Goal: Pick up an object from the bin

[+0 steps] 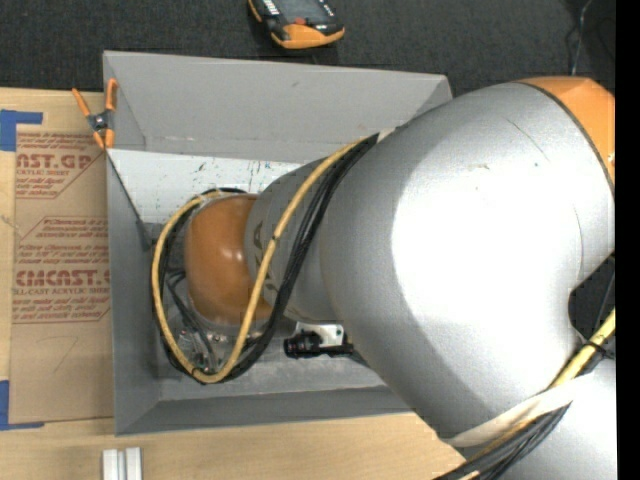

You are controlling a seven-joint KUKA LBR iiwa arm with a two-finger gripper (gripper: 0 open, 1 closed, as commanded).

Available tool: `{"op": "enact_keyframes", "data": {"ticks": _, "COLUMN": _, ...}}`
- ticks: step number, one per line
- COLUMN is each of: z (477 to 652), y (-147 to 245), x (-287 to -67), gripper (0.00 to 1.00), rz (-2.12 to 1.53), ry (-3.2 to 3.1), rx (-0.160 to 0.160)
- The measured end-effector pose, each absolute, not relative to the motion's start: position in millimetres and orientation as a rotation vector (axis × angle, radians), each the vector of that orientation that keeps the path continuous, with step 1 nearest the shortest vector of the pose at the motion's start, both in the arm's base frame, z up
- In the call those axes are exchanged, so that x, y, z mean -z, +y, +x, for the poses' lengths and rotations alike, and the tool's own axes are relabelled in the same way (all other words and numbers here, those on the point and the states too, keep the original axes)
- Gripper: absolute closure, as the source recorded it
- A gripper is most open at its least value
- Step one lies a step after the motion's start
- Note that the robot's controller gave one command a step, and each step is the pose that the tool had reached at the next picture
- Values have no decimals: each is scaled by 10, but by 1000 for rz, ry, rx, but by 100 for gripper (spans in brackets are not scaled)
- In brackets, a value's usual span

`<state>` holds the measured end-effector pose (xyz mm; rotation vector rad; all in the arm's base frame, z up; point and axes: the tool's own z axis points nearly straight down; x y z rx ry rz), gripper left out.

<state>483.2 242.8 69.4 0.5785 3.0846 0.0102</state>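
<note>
A small black thing with a white part (314, 341) lies on the bin floor near the front wall. It is just right of the looped cables and partly tucked under the arm. I cannot tell what kind of thing it is.
The big silver arm reaches in from the right and covers most of the bin floor. Its orange cover, ringed by yellow and black cables, sits low over the left middle of the bin. A strip of speckled floor shows along the back wall.
</note>
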Motion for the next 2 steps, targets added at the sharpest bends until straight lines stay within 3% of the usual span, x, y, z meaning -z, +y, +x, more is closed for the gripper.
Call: {"op": "enact_keyframes", "data": {"ticks": 2, "z": 4821, "y": 2424, "x": -778, "gripper": 100, "rz": 579, "ry": 3088, "rx": -7}}
